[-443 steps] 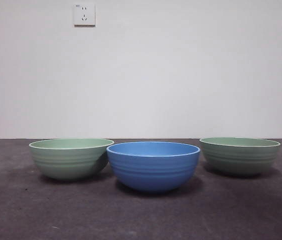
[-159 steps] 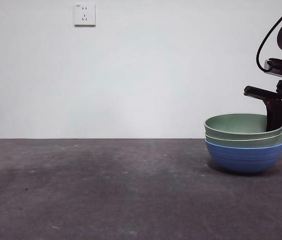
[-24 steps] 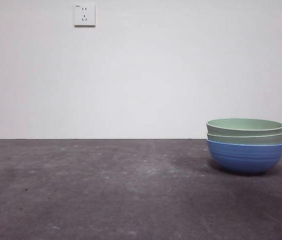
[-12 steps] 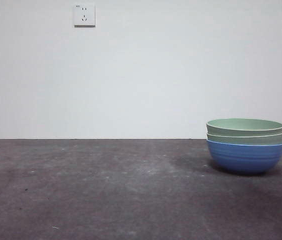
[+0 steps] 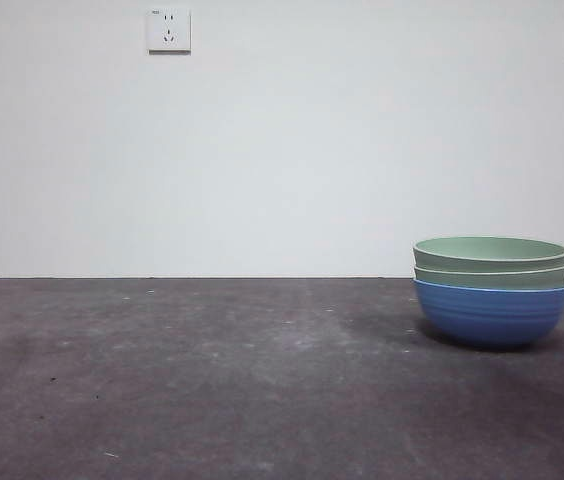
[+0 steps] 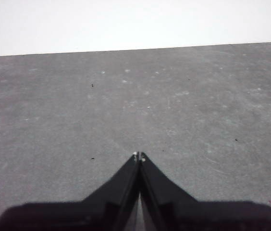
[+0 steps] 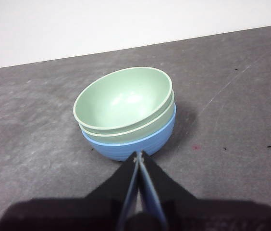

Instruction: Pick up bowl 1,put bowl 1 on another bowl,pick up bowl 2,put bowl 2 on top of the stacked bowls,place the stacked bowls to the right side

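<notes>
The stacked bowls (image 5: 491,290) stand on the right side of the dark table: a ribbed blue bowl (image 5: 491,313) at the bottom with two pale green bowls (image 5: 491,262) nested in it. In the right wrist view the same stacked bowls (image 7: 126,113) sit just beyond my right gripper (image 7: 139,155), which is shut, holds nothing and does not touch them. My left gripper (image 6: 139,156) is shut over bare table, away from the bowls. Neither arm shows in the front view.
The dark grey table (image 5: 212,380) stretches left of the stack. A white wall behind it carries two sockets (image 5: 168,30).
Nothing has moved in the last second. Earlier, the three bowls stood apart, then sat stacked at the right with an arm beside them; that arm has left the front view.
</notes>
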